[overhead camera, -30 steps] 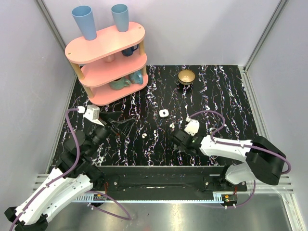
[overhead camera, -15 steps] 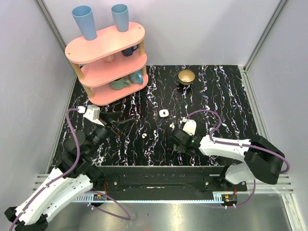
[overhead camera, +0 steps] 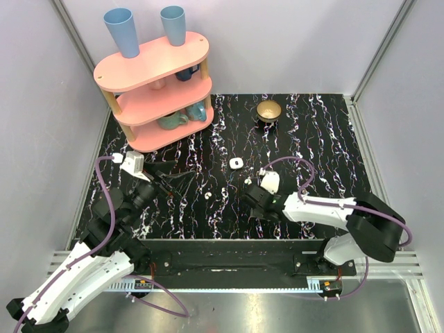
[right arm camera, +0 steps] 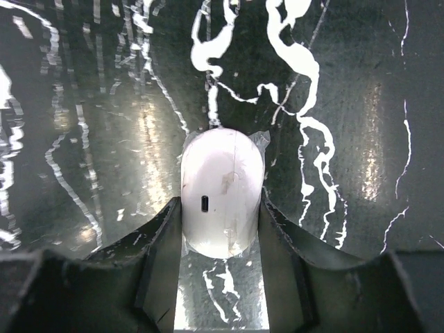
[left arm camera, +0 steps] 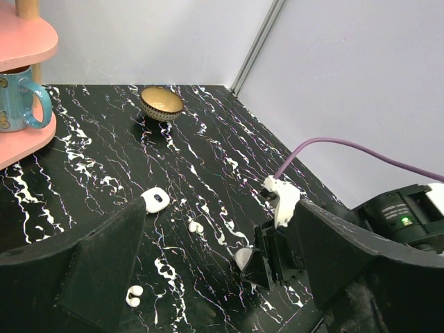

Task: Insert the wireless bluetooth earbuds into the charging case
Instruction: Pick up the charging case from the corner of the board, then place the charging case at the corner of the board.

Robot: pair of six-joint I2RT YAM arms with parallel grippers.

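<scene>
charging case (right arm camera: 222, 198) tight between right fingers (right arm camera: 156, 243), long axis along them, rounded end outward; left fingers (left arm camera: 104, 260) apart

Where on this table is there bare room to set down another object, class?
Bare: the table right of the gold bowl, up to the right wall. Crowded: the middle, where two earbuds lie near the charging case in the right jaws.

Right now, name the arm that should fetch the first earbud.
Left. The left gripper is open, facing both earbuds; the right gripper is shut on the charging case.
</scene>
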